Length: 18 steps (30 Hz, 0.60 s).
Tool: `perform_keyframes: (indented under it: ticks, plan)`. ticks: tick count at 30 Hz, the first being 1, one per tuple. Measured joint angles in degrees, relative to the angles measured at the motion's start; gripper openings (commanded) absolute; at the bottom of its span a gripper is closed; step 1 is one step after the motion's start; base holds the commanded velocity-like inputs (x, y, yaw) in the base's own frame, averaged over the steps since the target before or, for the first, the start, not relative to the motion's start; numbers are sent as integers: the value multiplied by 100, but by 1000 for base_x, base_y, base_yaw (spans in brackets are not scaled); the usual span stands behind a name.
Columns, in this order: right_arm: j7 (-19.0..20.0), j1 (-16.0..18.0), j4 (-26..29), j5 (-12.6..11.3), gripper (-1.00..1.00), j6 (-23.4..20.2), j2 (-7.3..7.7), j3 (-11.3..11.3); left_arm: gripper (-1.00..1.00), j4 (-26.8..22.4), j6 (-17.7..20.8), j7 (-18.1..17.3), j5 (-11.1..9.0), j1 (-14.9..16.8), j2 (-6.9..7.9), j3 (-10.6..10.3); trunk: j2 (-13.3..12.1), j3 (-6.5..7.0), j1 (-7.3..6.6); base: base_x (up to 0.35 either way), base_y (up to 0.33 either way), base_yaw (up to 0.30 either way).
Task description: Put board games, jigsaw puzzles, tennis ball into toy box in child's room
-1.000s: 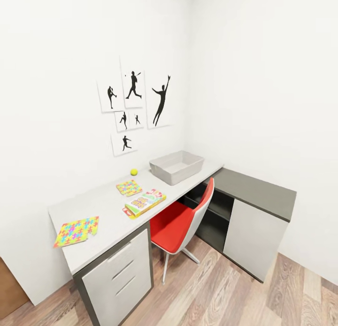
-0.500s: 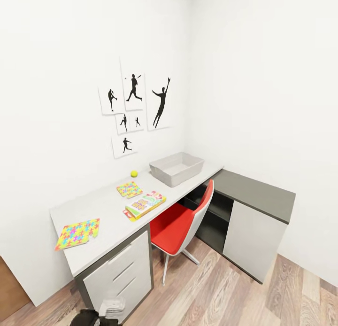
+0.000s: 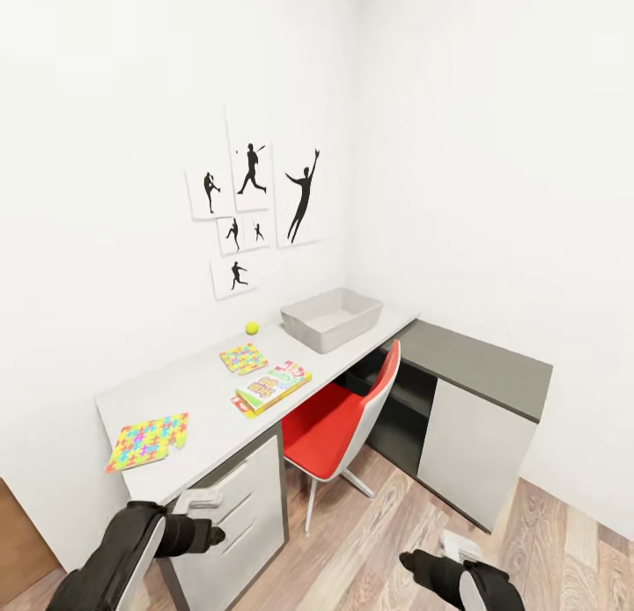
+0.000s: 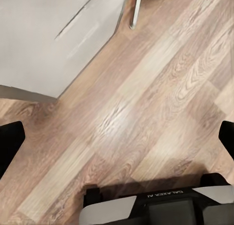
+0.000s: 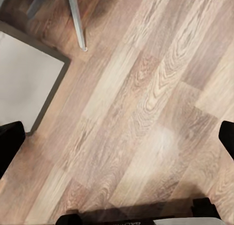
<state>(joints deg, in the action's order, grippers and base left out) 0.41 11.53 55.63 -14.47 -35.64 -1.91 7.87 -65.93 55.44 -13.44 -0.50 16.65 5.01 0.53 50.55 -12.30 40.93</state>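
Both arms are up in the head view now: the left hand (image 3: 204,498) rises in front of the drawers at the bench's near left corner, and the right hand (image 3: 458,545) comes up over the wood floor (image 3: 396,523), right of the red chair (image 3: 339,422).

Non-task stuff: red chair, side cabinet, floor

Red chair (image 3: 339,426) w/ white shell back, pushed toward the kneehole; its metal legs on wood-plank floor (image 3: 387,541), one leg also seen in right wrist view (image 5: 76,21). Low side cabinet (image 3: 475,391) in the corner, dark grey top, white door front, open dark shelf beside it. Brown door edge (image 3: 18,532) at far left, low.
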Motion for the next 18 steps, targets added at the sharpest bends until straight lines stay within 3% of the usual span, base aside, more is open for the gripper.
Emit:
perform_keyframes:
  ticks: [10,18]
  plan:
    - [36,-24,1248,-189,100,-612,-114,164,100,-461,187,-650,-8,-6,484,-9,-402,180,-220,0,0,-17]
    - [40,-40,1540,-304,100,-752,-166,195,100,-564,200,-1075,22,-5,619,-17,-524,234,-286,0,0,-211]
